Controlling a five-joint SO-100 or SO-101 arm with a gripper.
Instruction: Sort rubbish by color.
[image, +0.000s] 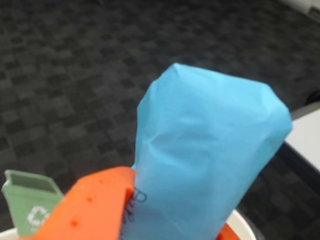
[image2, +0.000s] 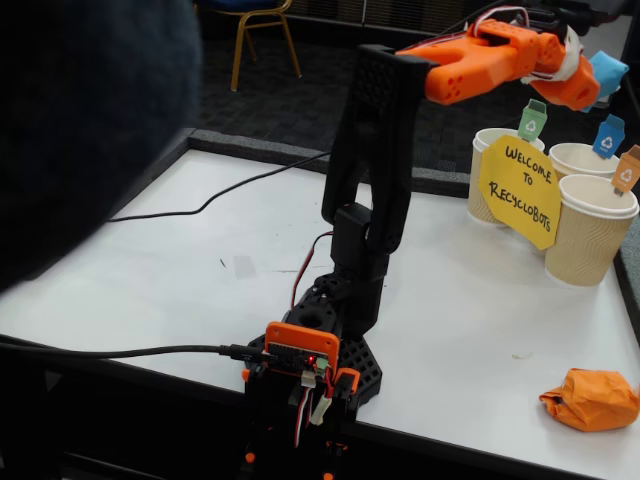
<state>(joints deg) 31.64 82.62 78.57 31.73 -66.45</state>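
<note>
Above the row of ribbed paper cups, the blue paper wad is held pinched in the orange gripper, raised high, presumably so it can be dropped into the cup bearing the blue tag. In the wrist view the wad, an orange jaw and a green bin-shaped tag are shown. An orange paper wad left on the white table, near its front edge and well apart from the cups, is revealed by the fixed view alone.
</note>
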